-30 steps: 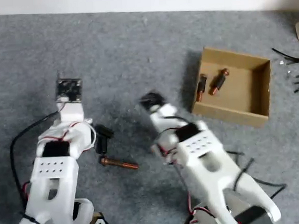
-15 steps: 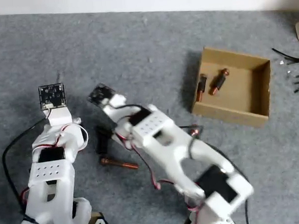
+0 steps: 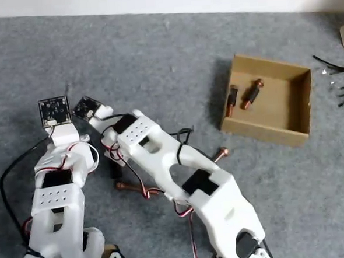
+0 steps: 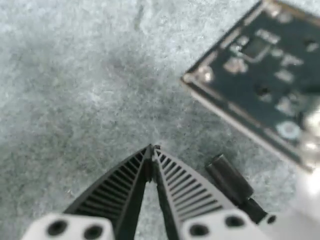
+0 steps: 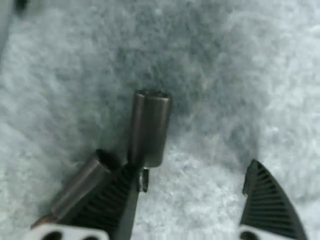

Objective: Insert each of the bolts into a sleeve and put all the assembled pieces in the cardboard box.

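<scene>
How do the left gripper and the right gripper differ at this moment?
The left gripper is shut, fingertips touching; the right gripper is open wide. Ahead of the left gripper's tips lies bare grey carpet; at one fingertip of the right gripper lies a dark cylindrical sleeve. Both have black ribbed fingers.

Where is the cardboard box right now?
High view: the cardboard box sits on the grey mat toward the right, two assembled pieces lying inside it.
</scene>
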